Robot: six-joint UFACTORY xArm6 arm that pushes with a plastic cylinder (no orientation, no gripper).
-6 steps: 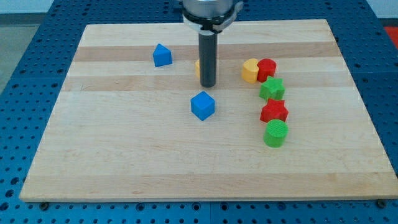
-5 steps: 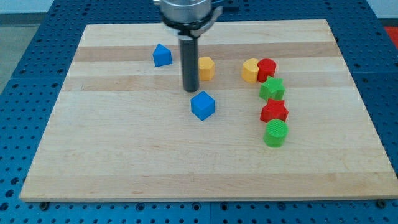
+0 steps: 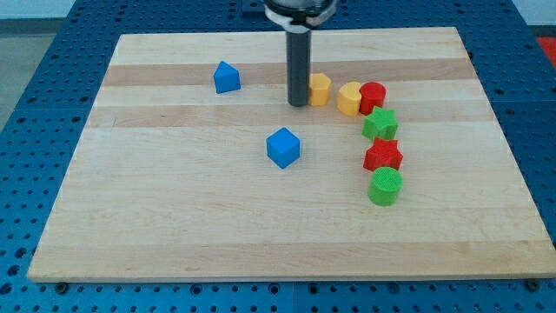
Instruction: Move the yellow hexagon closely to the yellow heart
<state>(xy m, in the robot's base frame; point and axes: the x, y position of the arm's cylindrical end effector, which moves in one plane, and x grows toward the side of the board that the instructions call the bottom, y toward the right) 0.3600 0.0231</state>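
The yellow hexagon (image 3: 320, 89) lies near the view's top, right of centre. The yellow heart (image 3: 349, 98) sits a small gap to its right, touching a red cylinder (image 3: 373, 96). My tip (image 3: 298, 103) rests on the board right against the hexagon's left side. The dark rod rises from it toward the view's top and hides the hexagon's left edge.
A blue block (image 3: 226, 77) lies at upper left. A blue cube (image 3: 283, 147) lies below my tip. A green star (image 3: 380, 124), a red star (image 3: 383, 156) and a green cylinder (image 3: 385, 186) run down the right side. The wooden board (image 3: 174, 226) sits on a blue pegboard.
My tip went left around the hexagon, then came back right against its left side. The yellow hexagon has slid right, close to the yellow heart.
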